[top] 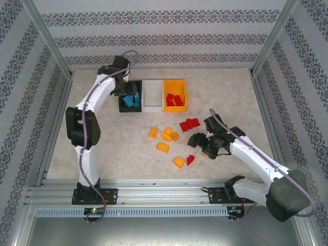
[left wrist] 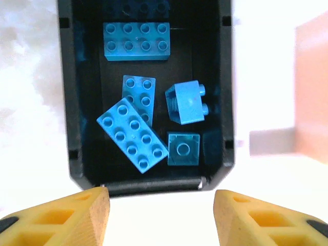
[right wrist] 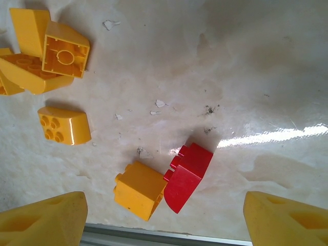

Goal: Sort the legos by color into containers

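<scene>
Right wrist view: right gripper (right wrist: pixel 165 220), spread wide and empty, has the red lego (right wrist: pixel 187 177) centred just ahead, close beside a yellow lego (right wrist: pixel 138 189); left gripper (left wrist: pixel 161 205) parted, empty

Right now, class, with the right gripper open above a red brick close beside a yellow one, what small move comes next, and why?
Probably lower the right gripper onto the red brick alone: the jaws are open, and the yellow brick is close beside it.
</scene>
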`<state>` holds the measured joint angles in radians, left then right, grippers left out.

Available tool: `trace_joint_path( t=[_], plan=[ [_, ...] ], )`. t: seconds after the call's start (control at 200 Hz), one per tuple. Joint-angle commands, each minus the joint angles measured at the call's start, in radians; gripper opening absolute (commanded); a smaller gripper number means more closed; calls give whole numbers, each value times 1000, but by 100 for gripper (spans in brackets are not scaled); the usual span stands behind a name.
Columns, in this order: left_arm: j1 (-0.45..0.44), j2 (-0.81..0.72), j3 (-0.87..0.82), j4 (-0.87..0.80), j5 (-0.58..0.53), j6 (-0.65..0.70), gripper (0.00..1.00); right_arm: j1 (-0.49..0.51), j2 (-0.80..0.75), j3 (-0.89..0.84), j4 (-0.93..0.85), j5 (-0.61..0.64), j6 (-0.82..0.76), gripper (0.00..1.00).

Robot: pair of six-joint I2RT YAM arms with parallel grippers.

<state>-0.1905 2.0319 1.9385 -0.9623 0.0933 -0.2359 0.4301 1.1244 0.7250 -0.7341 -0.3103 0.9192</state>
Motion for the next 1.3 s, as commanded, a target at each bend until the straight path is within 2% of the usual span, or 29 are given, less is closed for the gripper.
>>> trace_joint_path(
  t=[0.0, 0.17, 0.29, 0.45, 0.669, 0.824, 1.004, 1.124, 1.294],
  plan=[
    [-16, -140, -92, -16, 2, -1, 57, 13, 27, 33, -61, 34, -1, 79],
    [-62, -346, -364, 33, 19, -35, 58, 60, 84, 30, -103, 69, 48, 77],
    [-98, -489, -558, 79, 45, -113, 58, 99, 132, 21, -75, 70, 123, 77],
    [-162, -595, -720, 120, 47, -184, 58, 119, 201, 24, -24, 64, 187, 76],
    [-204, -637, -770, 100, 28, -210, 58, 132, 279, 20, 26, 54, 224, 73],
    [-223, -655, -794, 87, 23, -220, 58, 150, 328, 22, 80, 45, 252, 65],
    [-259, -663, -822, 82, 20, -229, 58, 174, 366, 28, 109, 33, 274, 51],
    [-275, -662, -838, 85, 23, -237, 58, 174, 356, 31, 106, 38, 279, 36],
    [-313, -667, -839, 64, 9, -227, 58, 160, 341, 91, 50, 66, 240, 27]
  ],
)
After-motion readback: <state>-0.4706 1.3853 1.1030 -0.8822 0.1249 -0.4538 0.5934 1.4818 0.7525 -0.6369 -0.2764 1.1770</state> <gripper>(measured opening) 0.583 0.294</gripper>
